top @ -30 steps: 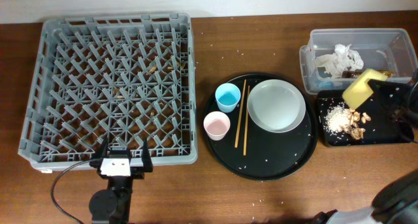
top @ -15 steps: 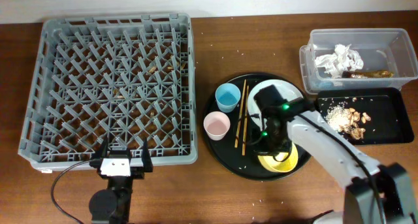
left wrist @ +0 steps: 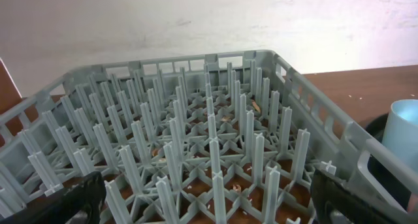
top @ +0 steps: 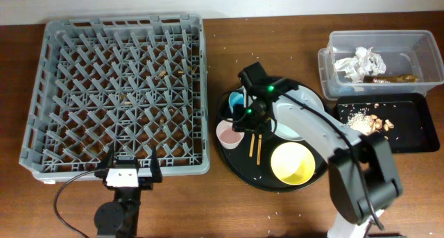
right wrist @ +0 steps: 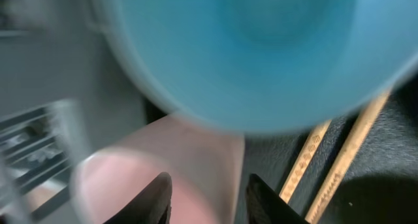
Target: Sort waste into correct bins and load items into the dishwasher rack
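The grey dishwasher rack (top: 118, 92) fills the left, and also the left wrist view (left wrist: 215, 139). My left gripper (top: 128, 175) is open and empty at its near edge (left wrist: 209, 208). My right gripper (top: 244, 114) is open over the pink-white cup (top: 229, 134), its fingers (right wrist: 209, 198) astride the cup's wall (right wrist: 130, 185). The blue cup (top: 238, 99) (right wrist: 261, 48) stands right behind. Chopsticks (top: 255, 144), the yellow bowl (top: 291, 163) and the partly hidden white plate (top: 309, 106) lie on the round tray. Napkins (top: 357, 61) and a wrapper (top: 390, 78) lie in the clear tub (top: 423, 40). Rice (top: 359, 119) and scraps (top: 379, 125) lie in the black tray (top: 416, 130).
The large round black tray (top: 239, 172) sits between the rack and the bins. The wooden table (top: 222, 51) round it is clear of rice grains. The blue cup also shows at the right edge of the left wrist view (left wrist: 401, 129).
My right gripper carried the yellow bowl from over the black tray to the round tray, let it go there, and moved left to the cups. The left arm has not moved.
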Available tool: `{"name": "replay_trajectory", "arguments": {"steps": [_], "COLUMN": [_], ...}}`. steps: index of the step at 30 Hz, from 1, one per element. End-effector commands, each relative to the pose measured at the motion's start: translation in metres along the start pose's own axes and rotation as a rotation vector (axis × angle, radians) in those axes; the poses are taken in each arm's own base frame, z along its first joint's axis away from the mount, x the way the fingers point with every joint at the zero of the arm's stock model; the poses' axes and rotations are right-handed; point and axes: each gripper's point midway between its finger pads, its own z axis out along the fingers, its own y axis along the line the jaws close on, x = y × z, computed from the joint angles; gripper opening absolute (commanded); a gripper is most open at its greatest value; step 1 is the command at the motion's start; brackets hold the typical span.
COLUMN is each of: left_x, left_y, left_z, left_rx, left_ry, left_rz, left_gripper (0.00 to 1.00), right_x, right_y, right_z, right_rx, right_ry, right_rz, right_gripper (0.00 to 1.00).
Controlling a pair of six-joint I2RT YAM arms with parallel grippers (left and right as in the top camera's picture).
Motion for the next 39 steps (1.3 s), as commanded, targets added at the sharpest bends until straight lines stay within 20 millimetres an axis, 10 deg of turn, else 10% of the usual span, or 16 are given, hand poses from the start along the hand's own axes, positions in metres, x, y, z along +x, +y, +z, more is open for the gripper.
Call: {"name": "replay_trajectory", "arguments": {"steps": [1, 2, 4, 8, 10, 12, 17, 20, 29, 39], "left_x": [0.005, 0.001, -0.008, -0.078, -0.095, -0.106, -0.123, -0.073, -0.071, -0.087], "left_y": [-0.001, -0.001, 0.000, 0.005, 0.001, -0.053, -0.188, -0.220, -0.217, -0.213], "left_z": [0.000, 0.000, 0.000, -0.013, 0.007, 0.064, 0.112, 0.119, 0.106, 0.084], "left_rx": [0.006, 0.005, 0.002, 0.007, 0.015, 0.292, 1.228, 1.067, 1.169, 1.368], "left_ry": [0.014, 0.000, -0.033, -0.044, 0.096, 0.286, 0.467, 1.073, 1.070, 0.983], "left_rz": [0.013, 0.012, -0.012, -0.222, -0.438, -0.486, -0.786, -1.392, -1.281, -1.086], "left_gripper": [0.99, 0.99, 1.00, 0.99, 0.99, 0.99, 0.99, 0.99, 0.99, 0.79], "right_x": [0.003, 0.004, 0.007, -0.011, -0.026, -0.043, -0.066, -0.073, -0.046, -0.045], "right_y": [-0.001, 0.001, 0.003, 0.033, 0.032, 0.013, 0.021, 0.037, 0.066, 0.076], "right_z": [0.010, 0.010, 0.007, -0.100, -0.155, -0.173, -0.176, -0.162, -0.114, -0.105], "right_rx": [0.014, 0.014, -0.004, -0.103, -0.148, -0.163, -0.332, -0.474, -1.047, -1.013], "right_ry": [0.024, 0.027, 0.040, -0.146, -0.301, -0.365, -0.374, -0.324, -0.071, -0.085], "right_rz": [0.018, 0.014, 0.017, -0.074, -0.089, -0.036, -0.064, -0.152, -0.363, -0.406], "right_gripper": [0.27, 0.05, 0.04, 0.04, 0.04, 0.04, 0.04, 0.04, 0.04, 0.04]}}
